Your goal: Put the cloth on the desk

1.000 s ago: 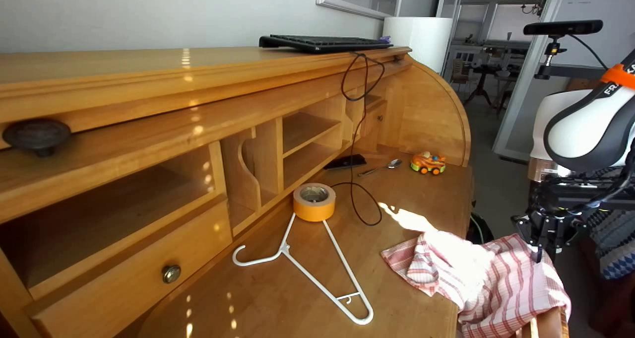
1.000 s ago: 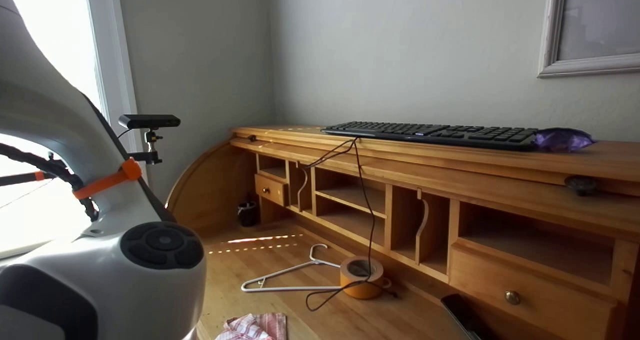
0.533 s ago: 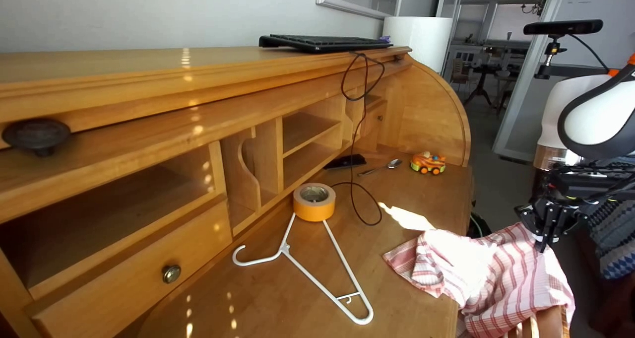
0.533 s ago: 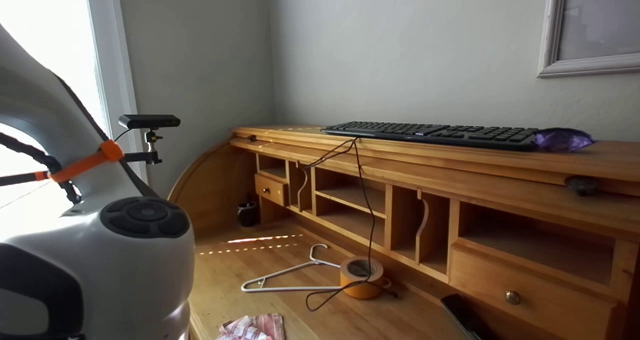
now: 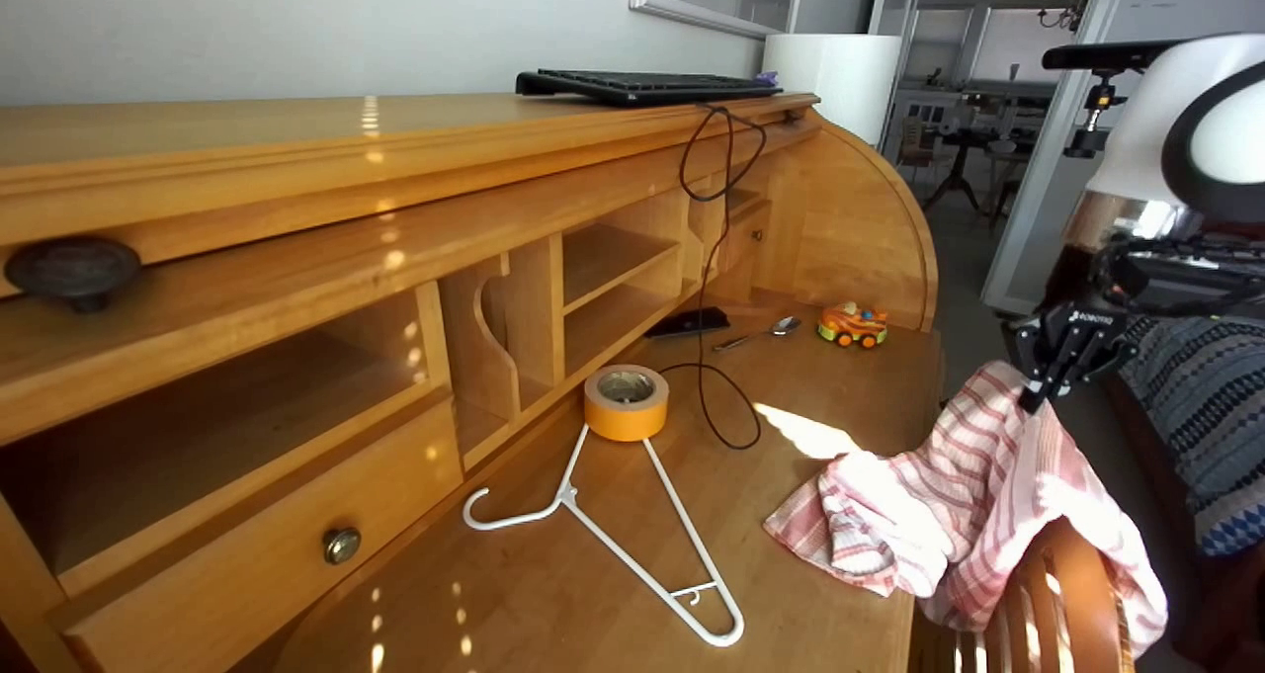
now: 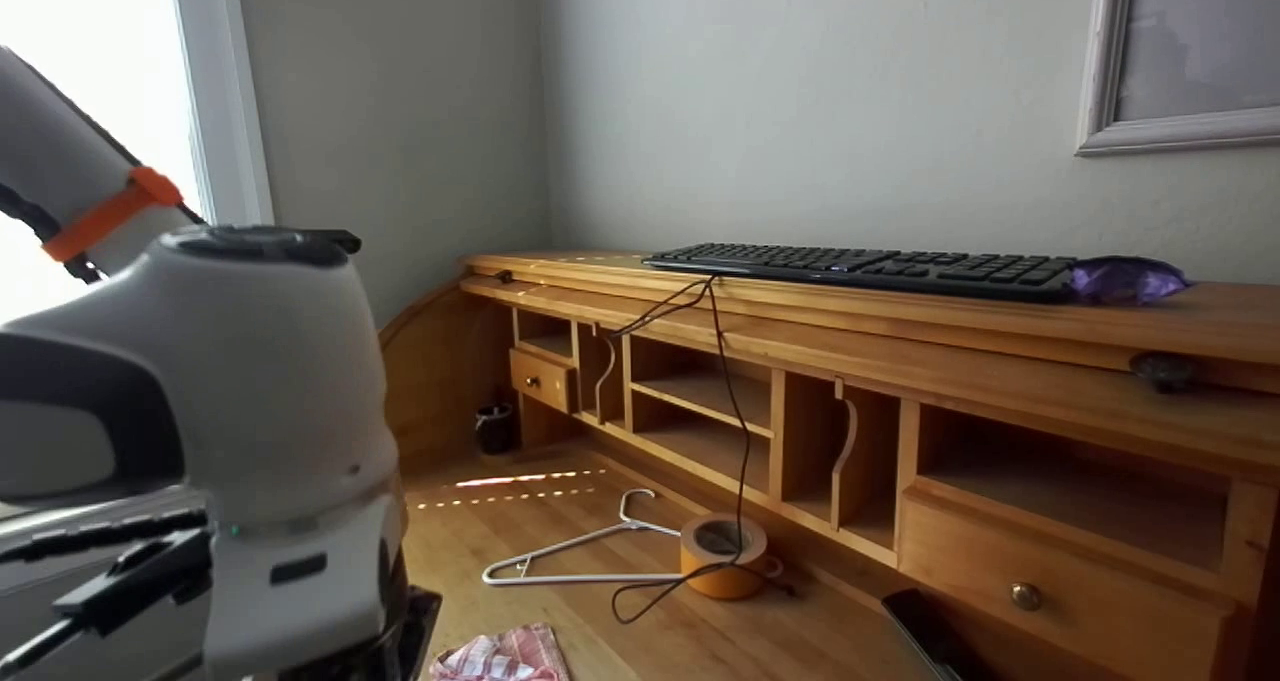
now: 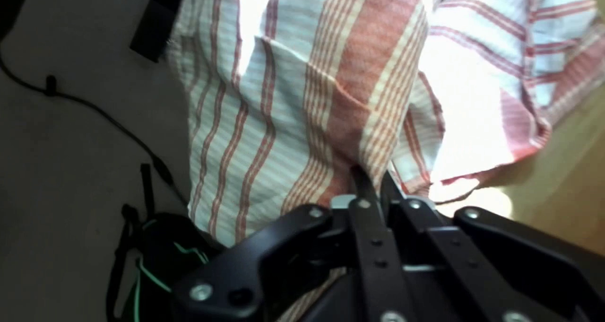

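In an exterior view, the gripper [image 5: 1033,399] had its jaws pressed together on the striped cloth [image 5: 964,485], pinching a raised fold at about one o'clock from the cloth's middle. Towards nine o'clock, part of the cloth lay crumpled on the surface [image 5: 534,604]; towards four, it hung over the back of a wooden chair [image 5: 1079,572]. Also on the surface, from the cloth, were a white hanger [image 5: 621,548] at nine o'clock and, well apart, a toy car [image 5: 852,327] at eleven
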{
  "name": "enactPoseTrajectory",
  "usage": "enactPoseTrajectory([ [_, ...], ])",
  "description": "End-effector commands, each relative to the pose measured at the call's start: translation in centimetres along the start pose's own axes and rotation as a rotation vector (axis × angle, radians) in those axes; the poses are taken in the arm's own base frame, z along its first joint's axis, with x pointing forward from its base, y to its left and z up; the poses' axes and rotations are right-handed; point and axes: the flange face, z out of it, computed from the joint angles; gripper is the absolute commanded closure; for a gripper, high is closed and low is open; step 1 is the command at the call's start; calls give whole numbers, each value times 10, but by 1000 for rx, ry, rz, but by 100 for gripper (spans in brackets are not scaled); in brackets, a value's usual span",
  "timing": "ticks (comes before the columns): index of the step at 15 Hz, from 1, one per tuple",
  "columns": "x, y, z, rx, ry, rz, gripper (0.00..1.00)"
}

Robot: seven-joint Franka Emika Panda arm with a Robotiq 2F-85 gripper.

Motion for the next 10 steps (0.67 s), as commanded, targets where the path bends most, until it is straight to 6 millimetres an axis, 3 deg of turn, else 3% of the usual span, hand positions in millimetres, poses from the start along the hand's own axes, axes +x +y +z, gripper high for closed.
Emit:
enactPoseTrajectory([
  [1,-21,-21,-81,97,162,-90,99],
  [6,-46,-67,-193,273,386,-224,99],
  [8,-55,-87,-219,361,460,-266,99],
  [10,-63,-107,-229,432,494,-297,99],
])
